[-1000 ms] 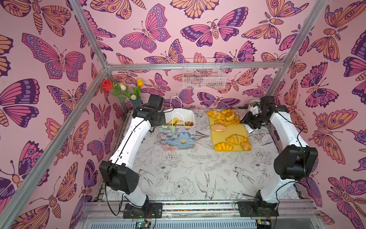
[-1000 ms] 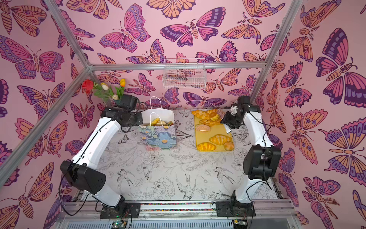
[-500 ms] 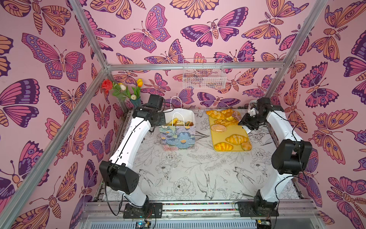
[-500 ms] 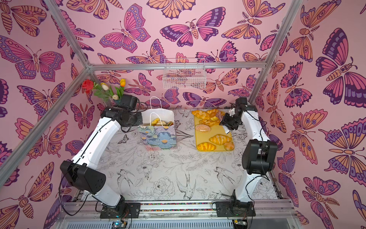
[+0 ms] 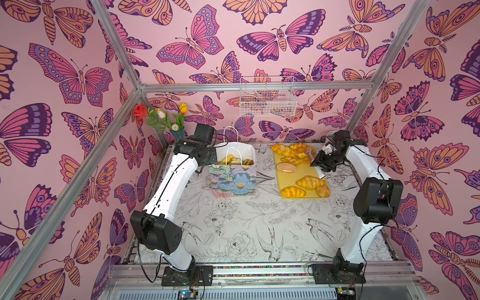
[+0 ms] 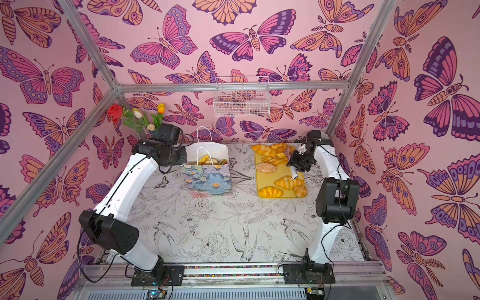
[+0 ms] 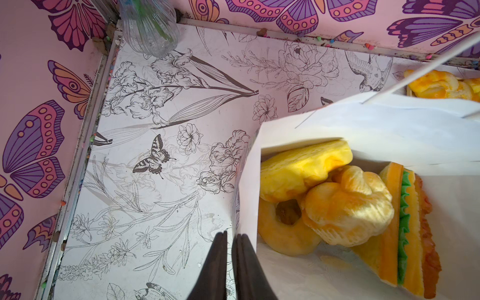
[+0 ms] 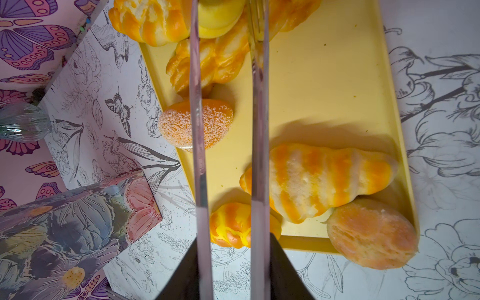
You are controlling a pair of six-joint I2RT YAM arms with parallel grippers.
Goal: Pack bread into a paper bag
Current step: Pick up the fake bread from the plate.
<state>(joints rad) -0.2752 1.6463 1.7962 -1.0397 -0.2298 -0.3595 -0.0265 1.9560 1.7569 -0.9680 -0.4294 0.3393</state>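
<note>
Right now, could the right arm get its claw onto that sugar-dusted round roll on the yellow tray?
Probably yes. The right claw hangs over the yellow tray with its jaws apart, and the sugar-dusted roll lies uncovered close under it. Only a braided loaf sits near one side.

One paper bag (image 5: 235,179), one yellow tray (image 5: 303,172), one wire basket (image 5: 267,100) and one vase (image 5: 178,133) with four flowers (image 5: 140,112) are counted in both top views. Four pieces of bread (image 7: 304,168) are seen inside the bag: one sandwich (image 7: 405,233), one ring (image 7: 283,233) and two puffed pastries (image 7: 348,207). On the tray, two croissants (image 5: 310,181), one seeded roll (image 5: 286,167) and one plain roll (image 5: 323,191) are counted singly, while the far heap (image 5: 288,150) cannot be counted exactly.
</note>
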